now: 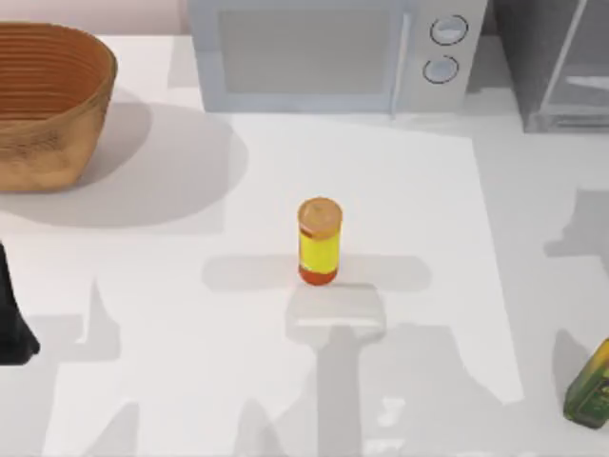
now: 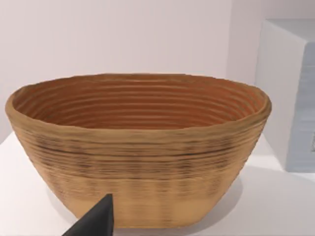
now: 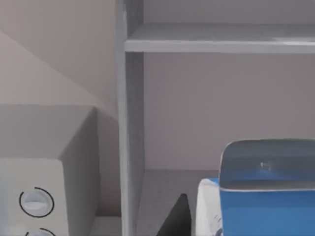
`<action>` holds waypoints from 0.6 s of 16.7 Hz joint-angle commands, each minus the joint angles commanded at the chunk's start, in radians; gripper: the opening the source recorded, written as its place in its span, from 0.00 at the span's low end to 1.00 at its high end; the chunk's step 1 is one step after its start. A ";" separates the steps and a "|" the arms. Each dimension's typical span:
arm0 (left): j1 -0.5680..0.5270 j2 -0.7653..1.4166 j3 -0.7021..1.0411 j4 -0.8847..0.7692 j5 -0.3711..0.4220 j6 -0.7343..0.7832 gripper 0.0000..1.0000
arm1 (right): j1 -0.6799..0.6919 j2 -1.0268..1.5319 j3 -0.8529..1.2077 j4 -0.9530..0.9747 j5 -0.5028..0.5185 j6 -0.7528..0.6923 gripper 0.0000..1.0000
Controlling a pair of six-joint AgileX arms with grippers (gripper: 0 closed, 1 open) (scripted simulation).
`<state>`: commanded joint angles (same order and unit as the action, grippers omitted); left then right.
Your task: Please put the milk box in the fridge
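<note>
right gripper raised in front of the open large grey fridge with pale frame, one dark finger visible beside the small white milk box with blue top. milk box close in the right wrist view, before the lower compartment under a grey shelf; cannot tell whether clenched on the carton or released. light grey microwave with two round knobs just left of the fridge at the table's far edge. yellow bottle with orange lid upright in the middle of the white table. green-yellow carton at the right edge, well apart from the bottle. left gripper parked at the left edge, near the woven brown basket; one dark fingertip visible, state not clear.
</note>
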<state>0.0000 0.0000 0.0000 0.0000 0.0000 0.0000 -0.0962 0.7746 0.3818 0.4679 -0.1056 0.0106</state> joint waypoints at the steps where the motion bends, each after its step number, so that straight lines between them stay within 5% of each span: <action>1: 0.000 0.000 0.000 0.000 0.000 0.000 1.00 | -0.014 0.110 0.047 0.059 -0.012 0.000 0.00; 10: 0.000 0.000 0.000 0.000 0.000 0.000 1.00 | -0.135 1.058 0.443 0.546 -0.113 0.002 0.00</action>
<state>0.0000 0.0000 0.0000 0.0000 0.0000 0.0000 -0.2317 1.8325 0.8252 1.0143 -0.2186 0.0129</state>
